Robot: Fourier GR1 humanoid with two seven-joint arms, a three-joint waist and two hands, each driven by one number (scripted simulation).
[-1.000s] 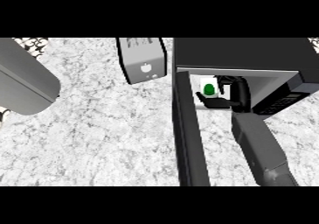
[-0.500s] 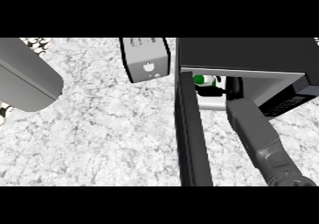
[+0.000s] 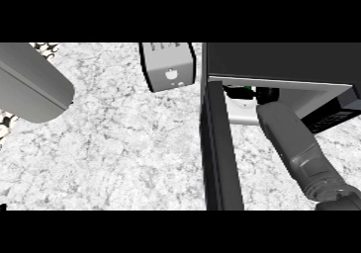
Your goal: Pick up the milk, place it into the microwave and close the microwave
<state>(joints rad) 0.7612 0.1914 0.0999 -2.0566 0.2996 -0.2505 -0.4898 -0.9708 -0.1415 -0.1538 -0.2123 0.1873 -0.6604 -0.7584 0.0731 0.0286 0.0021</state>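
Flanking microwave (image 3: 285, 62): toaster (image 3: 168, 66), open door (image 3: 218, 153).

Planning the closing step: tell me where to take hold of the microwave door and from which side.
Push the microwave door on its outer face near the free end, coming from its left. It stands wide open, edge-on toward the viewer, so a sideways push there should swing it shut once the right forearm withdraws.

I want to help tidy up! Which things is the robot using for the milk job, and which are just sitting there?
Using: milk, microwave, its open door, right hand.
Just sitting: grey box with an apple mark, counter.
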